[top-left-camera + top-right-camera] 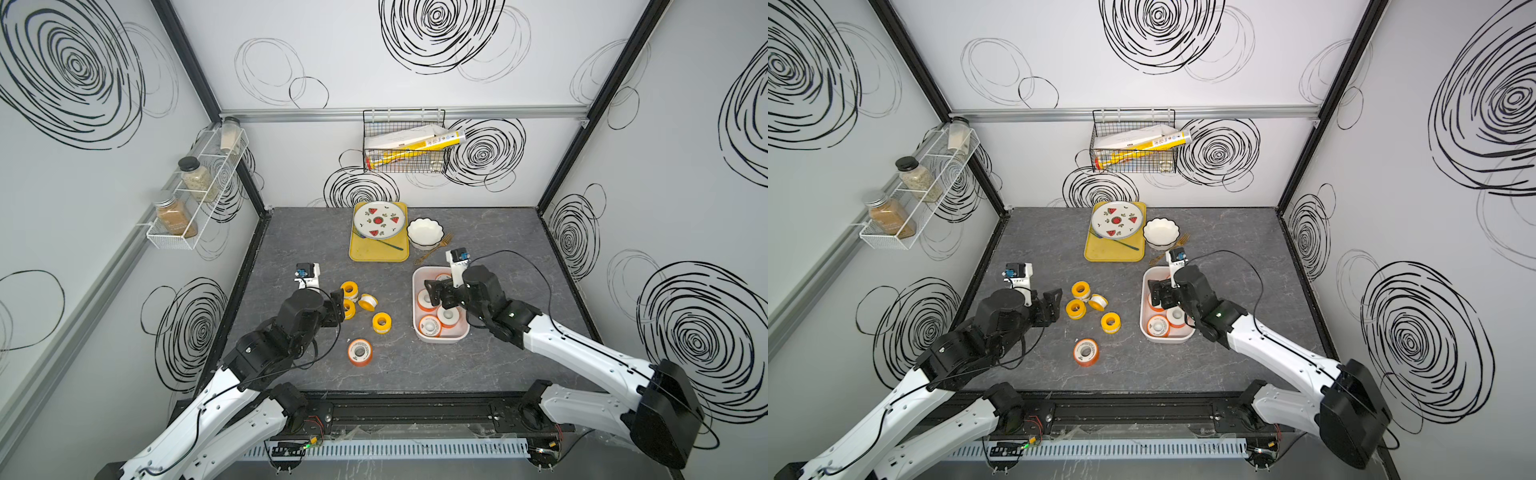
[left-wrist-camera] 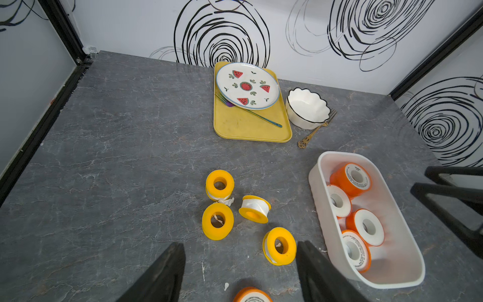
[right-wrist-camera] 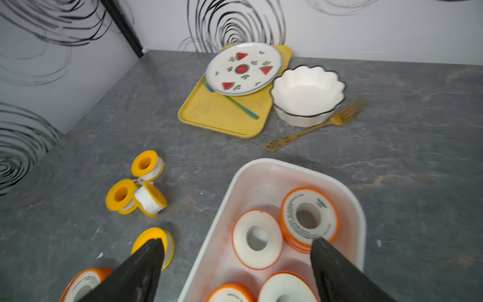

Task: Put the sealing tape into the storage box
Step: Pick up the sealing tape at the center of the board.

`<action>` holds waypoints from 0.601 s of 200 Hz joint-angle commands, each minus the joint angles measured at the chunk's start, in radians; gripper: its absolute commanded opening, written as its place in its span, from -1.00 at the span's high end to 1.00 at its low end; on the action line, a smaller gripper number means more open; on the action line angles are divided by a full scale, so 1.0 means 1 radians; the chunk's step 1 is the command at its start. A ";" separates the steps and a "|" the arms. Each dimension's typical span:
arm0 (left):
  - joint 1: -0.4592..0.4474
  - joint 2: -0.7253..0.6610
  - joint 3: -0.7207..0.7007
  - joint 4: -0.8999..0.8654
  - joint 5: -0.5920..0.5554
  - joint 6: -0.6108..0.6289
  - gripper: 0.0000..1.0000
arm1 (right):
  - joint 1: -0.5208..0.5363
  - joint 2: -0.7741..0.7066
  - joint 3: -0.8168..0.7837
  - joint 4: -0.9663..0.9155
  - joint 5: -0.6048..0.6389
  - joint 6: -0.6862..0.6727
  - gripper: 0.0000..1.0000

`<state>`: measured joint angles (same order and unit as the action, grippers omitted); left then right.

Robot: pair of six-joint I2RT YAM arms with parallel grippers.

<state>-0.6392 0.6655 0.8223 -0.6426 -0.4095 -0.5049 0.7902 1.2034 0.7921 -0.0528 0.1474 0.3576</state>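
Observation:
Several yellow-flanged spools of sealing tape [image 1: 349,289] lie clustered on the grey table left of centre. An orange one [image 1: 360,352] lies nearer the front. The white storage box [image 1: 440,339] at centre right holds several orange spools [image 2: 365,227]. My left gripper [image 1: 337,306] hangs open beside the yellow cluster. In the left wrist view it [image 2: 239,244] is empty, with a yellow spool [image 2: 279,246] just inside one finger. My right gripper [image 1: 434,291] hovers open over the box. In the right wrist view it [image 3: 236,240] straddles the box's wall [image 3: 261,183] and is empty.
At the back stand a yellow tray [image 1: 376,252] carrying a watermelon plate [image 1: 379,220], a scalloped white bowl [image 1: 424,232] and a gold fork [image 1: 432,251] just behind the box. A wire basket [image 1: 405,141] hangs on the back wall, a spice rack [image 1: 195,187] on the left wall.

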 commanded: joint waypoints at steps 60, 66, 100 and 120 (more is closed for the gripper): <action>0.009 -0.061 -0.014 0.034 -0.059 -0.007 -0.66 | 0.190 0.332 0.227 -0.117 -0.255 -0.023 -0.99; 0.009 -0.061 -0.014 0.034 -0.062 -0.009 -0.66 | 0.201 0.352 0.236 -0.119 -0.258 -0.023 -1.00; 0.008 -0.074 -0.015 0.031 -0.072 -0.014 -0.67 | 0.297 0.487 0.312 -0.139 -0.250 -0.041 -1.00; 0.009 -0.078 -0.017 0.032 -0.074 -0.014 -0.67 | 0.346 0.565 0.368 -0.160 -0.231 -0.055 -1.00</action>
<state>-0.6384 0.5995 0.8150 -0.6415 -0.4603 -0.5125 1.0832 1.7012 1.0908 -0.1596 -0.0891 0.3298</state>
